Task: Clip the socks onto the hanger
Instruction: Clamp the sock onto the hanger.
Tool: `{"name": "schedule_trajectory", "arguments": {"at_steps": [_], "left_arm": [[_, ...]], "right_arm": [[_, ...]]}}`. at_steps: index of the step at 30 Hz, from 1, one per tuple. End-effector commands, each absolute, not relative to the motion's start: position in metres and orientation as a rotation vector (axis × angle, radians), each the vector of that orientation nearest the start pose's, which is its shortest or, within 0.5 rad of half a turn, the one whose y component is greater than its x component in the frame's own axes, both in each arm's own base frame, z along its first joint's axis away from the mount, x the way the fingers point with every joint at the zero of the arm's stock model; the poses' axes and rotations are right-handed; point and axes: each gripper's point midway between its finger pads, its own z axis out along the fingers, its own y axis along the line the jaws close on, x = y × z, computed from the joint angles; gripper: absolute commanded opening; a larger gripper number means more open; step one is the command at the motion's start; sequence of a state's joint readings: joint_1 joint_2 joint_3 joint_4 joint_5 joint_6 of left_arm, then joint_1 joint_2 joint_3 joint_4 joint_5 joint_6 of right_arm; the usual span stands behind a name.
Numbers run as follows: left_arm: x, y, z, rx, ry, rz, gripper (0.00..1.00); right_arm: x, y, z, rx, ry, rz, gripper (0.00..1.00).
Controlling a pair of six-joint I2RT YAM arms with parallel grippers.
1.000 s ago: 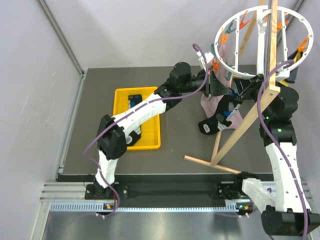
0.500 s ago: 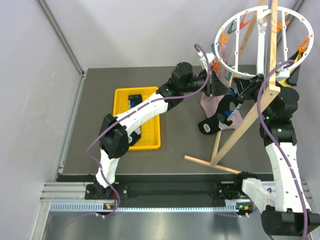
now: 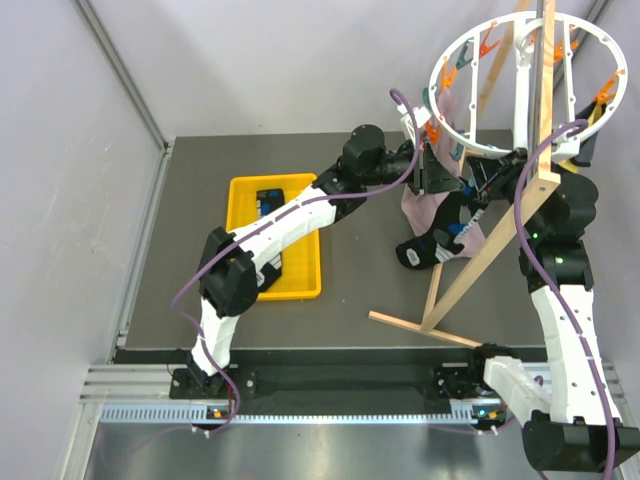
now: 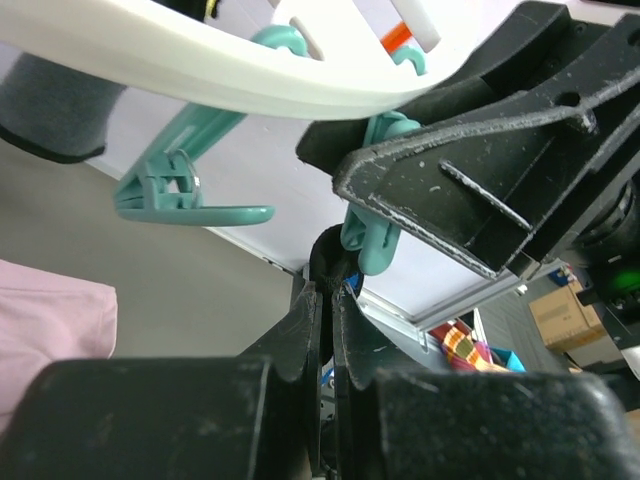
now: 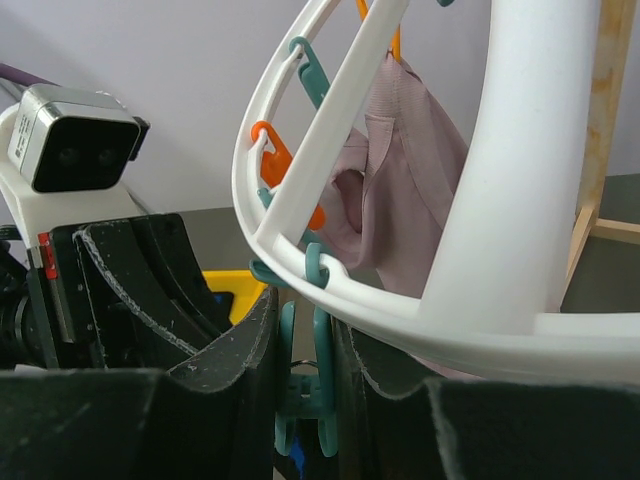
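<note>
Basically, a dark table is being used as the base. The hanger, a white spoked ring with orange and teal clips, is being carried high on a wooden frame. The left arm is being stretched from well left of the hanger to just under its left rim. The right arm is being stretched from the front right to the hanger's rim. A yellow tray is being seen well left of the hanger. A pink cloth is being hung from the hanger's left rim, draping under it. The first sock, black with blue and white marks, is being seen below the hanger's left rim, against the cloth's lower edge; whether it is dangling or resting cannot be told. The second sock is being seen in the tray, well away from the hanger. The right gripper is being closed around a teal clip hanging from the hanger's rim, both fingers pressing its sides. The left gripper is being held just under that clip, fingers pressed together; whether sock fabric is being nipped between them cannot be told. A spare teal clip is being seen dangling from the rim beside it.
</note>
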State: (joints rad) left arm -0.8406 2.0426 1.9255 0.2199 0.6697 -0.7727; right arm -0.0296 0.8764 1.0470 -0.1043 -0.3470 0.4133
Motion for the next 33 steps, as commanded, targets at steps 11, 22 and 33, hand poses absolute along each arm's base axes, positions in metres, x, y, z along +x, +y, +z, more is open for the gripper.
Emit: {"name": "schedule_trajectory", "arguments": {"at_steps": [11,22,33], "left_arm": [[0.267,-0.518,0.405,0.841,1.432,-1.812,0.00],[0.274,-0.524,0.404,0.826,1.437,-1.809,0.00],[0.276,-0.521,0.417,0.818,1.395,-1.771,0.00]], "right_arm": [[0.313,0.078,0.380,0.038,1.603,0.647,0.00],[0.310,0.079,0.384,0.030,1.593,0.658,0.00],[0.309,0.077,0.377,0.032,1.606,0.640,0.00]]}}
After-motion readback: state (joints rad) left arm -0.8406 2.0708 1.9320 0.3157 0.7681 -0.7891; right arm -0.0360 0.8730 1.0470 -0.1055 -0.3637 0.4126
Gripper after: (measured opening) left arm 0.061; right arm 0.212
